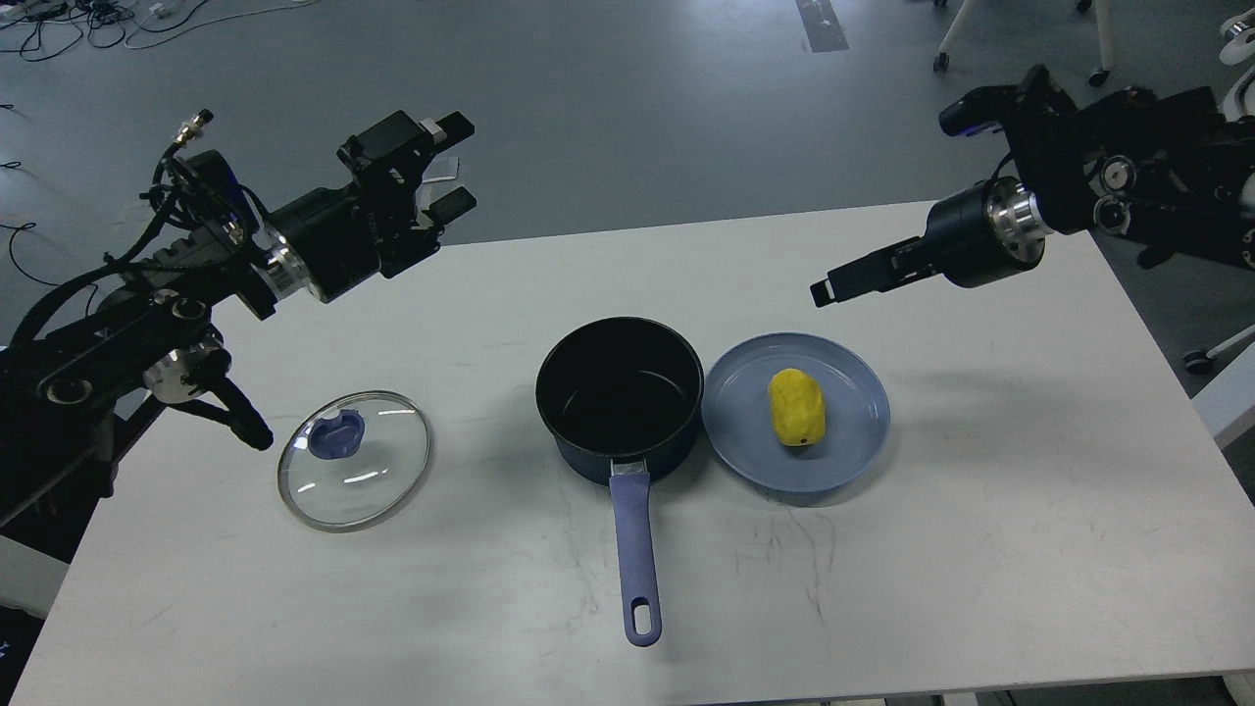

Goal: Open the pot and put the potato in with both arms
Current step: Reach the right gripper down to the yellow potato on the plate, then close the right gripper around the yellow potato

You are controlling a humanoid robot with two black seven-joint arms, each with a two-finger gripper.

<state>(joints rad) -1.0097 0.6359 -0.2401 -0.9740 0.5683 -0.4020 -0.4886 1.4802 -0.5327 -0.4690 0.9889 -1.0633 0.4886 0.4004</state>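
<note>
The dark navy pot (620, 397) stands open at the table's middle, its black inside empty, its long periwinkle handle (635, 549) pointing toward me. Its glass lid (355, 459) with a blue knob lies flat on the table to the pot's left. The yellow potato (795, 407) lies on a shallow blue plate (853, 412) touching the pot's right side. My left gripper (453, 165) is open and empty, raised over the table's far left edge. My right gripper (833, 284) is raised above the table behind the plate; seen edge-on, its fingers cannot be told apart.
The white table (980, 549) ends close behind both grippers and at the right near my right arm. Grey floor lies beyond, with cables at the far left and chair legs (946, 39) at the far right.
</note>
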